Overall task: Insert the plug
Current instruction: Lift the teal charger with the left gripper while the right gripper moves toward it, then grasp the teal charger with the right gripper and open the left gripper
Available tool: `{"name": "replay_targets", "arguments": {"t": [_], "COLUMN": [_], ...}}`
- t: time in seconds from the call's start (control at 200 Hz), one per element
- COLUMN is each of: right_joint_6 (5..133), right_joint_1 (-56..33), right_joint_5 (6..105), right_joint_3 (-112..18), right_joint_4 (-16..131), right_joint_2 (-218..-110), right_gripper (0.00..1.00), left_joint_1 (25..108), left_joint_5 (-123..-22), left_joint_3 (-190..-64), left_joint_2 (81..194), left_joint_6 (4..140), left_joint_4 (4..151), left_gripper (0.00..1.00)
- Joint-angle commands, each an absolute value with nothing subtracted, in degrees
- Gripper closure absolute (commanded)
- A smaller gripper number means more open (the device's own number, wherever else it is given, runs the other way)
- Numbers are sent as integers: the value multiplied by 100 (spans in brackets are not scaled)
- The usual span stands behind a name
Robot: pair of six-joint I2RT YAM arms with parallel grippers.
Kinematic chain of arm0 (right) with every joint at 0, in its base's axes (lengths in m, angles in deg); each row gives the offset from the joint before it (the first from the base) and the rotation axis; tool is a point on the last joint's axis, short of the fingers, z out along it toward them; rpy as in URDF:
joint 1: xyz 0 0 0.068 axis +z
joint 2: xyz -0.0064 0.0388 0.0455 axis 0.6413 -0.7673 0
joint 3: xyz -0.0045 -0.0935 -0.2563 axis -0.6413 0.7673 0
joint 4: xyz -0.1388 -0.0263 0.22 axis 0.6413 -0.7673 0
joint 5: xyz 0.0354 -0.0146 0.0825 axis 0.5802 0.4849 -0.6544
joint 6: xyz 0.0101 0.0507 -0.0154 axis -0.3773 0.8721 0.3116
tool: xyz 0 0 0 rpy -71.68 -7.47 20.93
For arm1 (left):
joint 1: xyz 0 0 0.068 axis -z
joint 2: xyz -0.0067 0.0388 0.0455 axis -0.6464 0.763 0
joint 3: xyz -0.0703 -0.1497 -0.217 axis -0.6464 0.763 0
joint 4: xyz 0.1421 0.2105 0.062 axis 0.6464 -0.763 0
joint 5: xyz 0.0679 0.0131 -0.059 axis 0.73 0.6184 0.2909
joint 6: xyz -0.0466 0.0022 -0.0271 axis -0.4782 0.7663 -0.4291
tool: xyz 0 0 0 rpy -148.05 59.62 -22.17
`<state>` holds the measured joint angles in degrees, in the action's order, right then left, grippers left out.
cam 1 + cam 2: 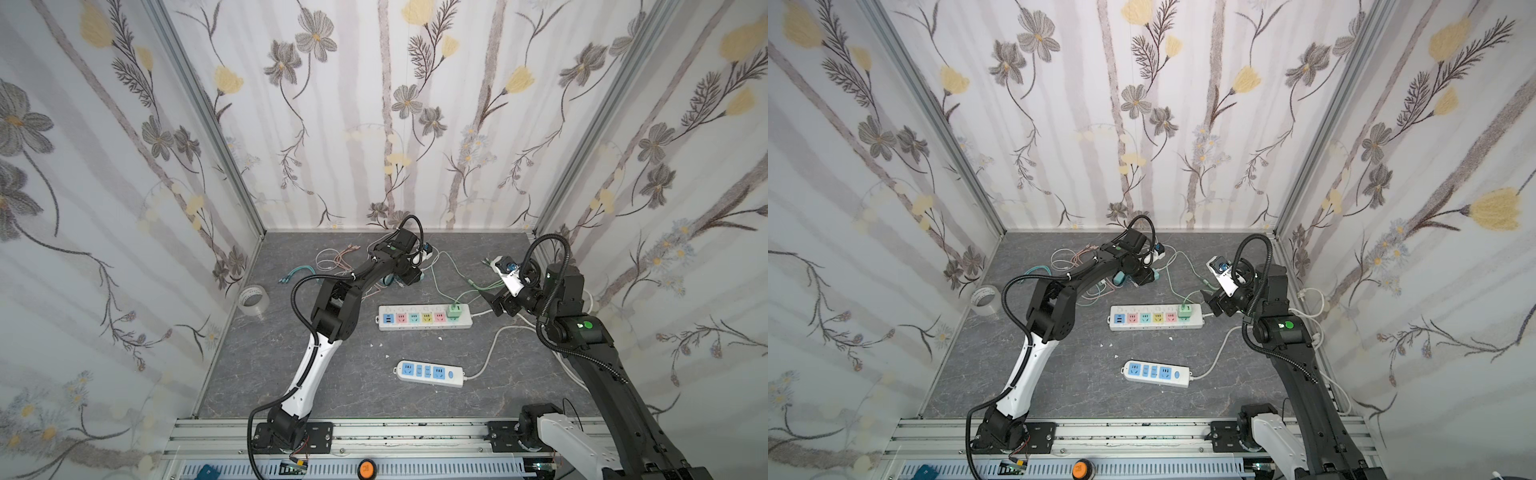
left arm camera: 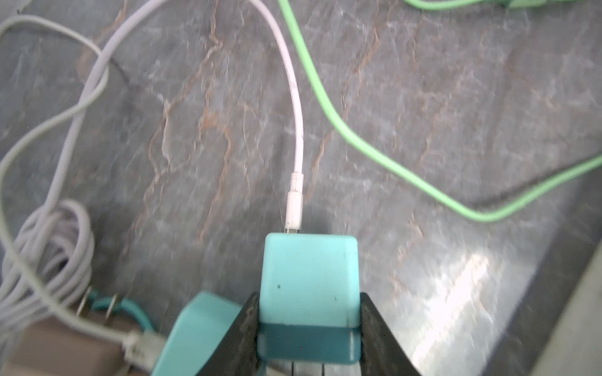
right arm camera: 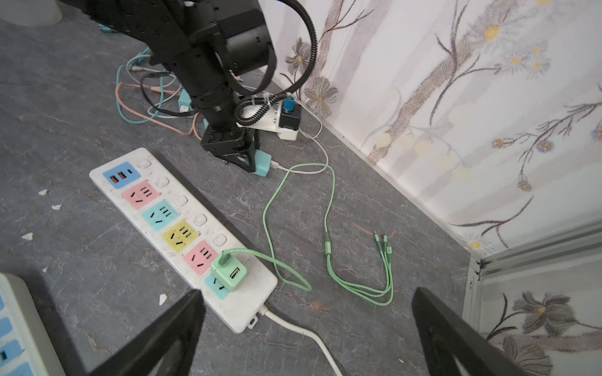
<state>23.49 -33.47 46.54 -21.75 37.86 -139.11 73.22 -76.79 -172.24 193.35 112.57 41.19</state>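
The plug (image 2: pixel 309 280) is a teal cube charger with a white cable (image 2: pixel 297 130) running out of its far face. My left gripper (image 2: pixel 309 309) is shut on it, one black finger (image 2: pixel 247 319) pressed on each side. In the right wrist view the left gripper (image 3: pixel 246 159) holds the plug (image 3: pixel 263 162) low over the floor, off the long switch side of the white power strip (image 3: pixel 241 312) with coloured sockets. My right gripper (image 3: pixel 306 296) hangs open and holds nothing, by the strip's cable end (image 1: pixel 467 320). A green plug (image 3: pixel 228 271) sits in the strip's last socket.
A second teal plug (image 2: pixel 195 328), a brown plug (image 2: pixel 65 348) and coiled cables (image 2: pixel 49 247) lie beside the held one. A green cable (image 3: pixel 329 208) loops over the floor. A smaller blue-socket strip (image 1: pixel 430 372) lies nearer the front; a tape roll (image 1: pixel 253 300) stands by the left wall.
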Motion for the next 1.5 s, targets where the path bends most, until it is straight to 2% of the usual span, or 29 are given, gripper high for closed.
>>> {"name": "replay_targets", "arguments": {"t": [0.0, 0.14, 0.315, 0.36, 0.405, 0.57, 0.73, 0.959, 1.194, 1.494], "right_joint_6": [3778, 4699, 5201, 5381, 5496, 5971, 6361, 6134, 6654, 6376], "right_joint_1": [-3274, -3216, -3174, -3171, -3171, -3119, -3013, -2763, -2615, -2536], "right_joint_5": [5139, 5512, 5072, 4907, 4709, 4580, 3536, 3286, 1595, 1198], "right_joint_3": [-2154, -2642, -3099, -3226, -3368, -4115, -5046, -6242, -6138, -6152], "right_joint_4": [4781, 4385, 4032, 3950, 3849, 3176, 2249, 584, 1174, 1032], "right_joint_2": [-13993, -14361, -14971, -15125, -15298, -15975, -16721, -17874, -18345, -18749], "right_gripper": [1, 1, 1, 1, 1, 1, 1, 6, 15, 19], "left_joint_1": [7323, 7327, 7326, 7330, 7342, 7430, 7530, 7566, 7596, 7637], "left_joint_5": [-7641, -7678, -7730, -7742, -7725, -7854, -8230, -9307, -9530, -9532], "left_joint_3": [-16201, -15039, -14188, -14099, -14069, -13850, -13298, -12558, -12077, -11801], "left_joint_2": [18583, 17753, 17004, 16872, 16757, 16400, 16055, 15618, 15391, 15420], "left_joint_6": [11155, 10816, 10409, 10331, 10242, 9992, 10106, 10631, 11134, 11472], "left_joint_4": [5017, 5732, 6368, 6423, 6440, 6747, 7288, 8260, 8937, 9566], "left_gripper": [74, 81, 87, 91, 100, 100, 100, 100, 100, 100]}}
